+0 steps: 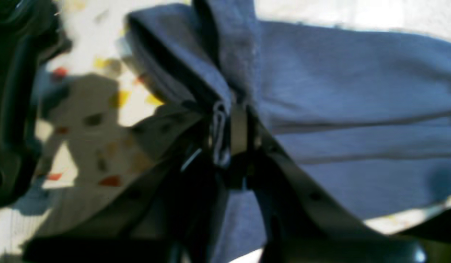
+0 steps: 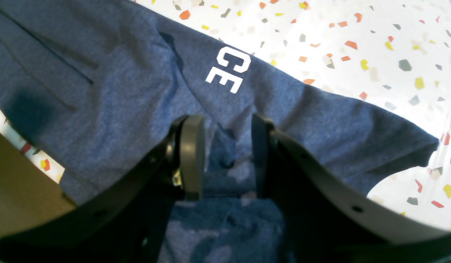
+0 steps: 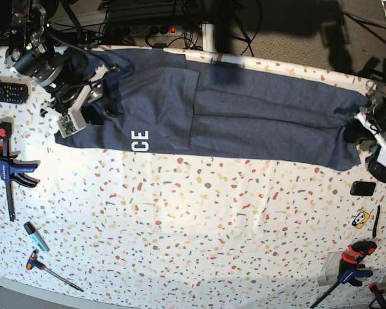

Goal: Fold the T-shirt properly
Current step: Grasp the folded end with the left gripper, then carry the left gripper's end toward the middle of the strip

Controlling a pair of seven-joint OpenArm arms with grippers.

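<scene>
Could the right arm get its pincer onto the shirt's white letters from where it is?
Probably yes: the right pincer stands open over the shirt, and the letters lie just beyond its tips, with nothing on top of them.

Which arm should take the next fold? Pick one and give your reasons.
Left, probably. The left gripper already grips a raised edge of the T-shirt at its right end in the base view, while the right gripper stands open above the cloth, holding nothing.
</scene>
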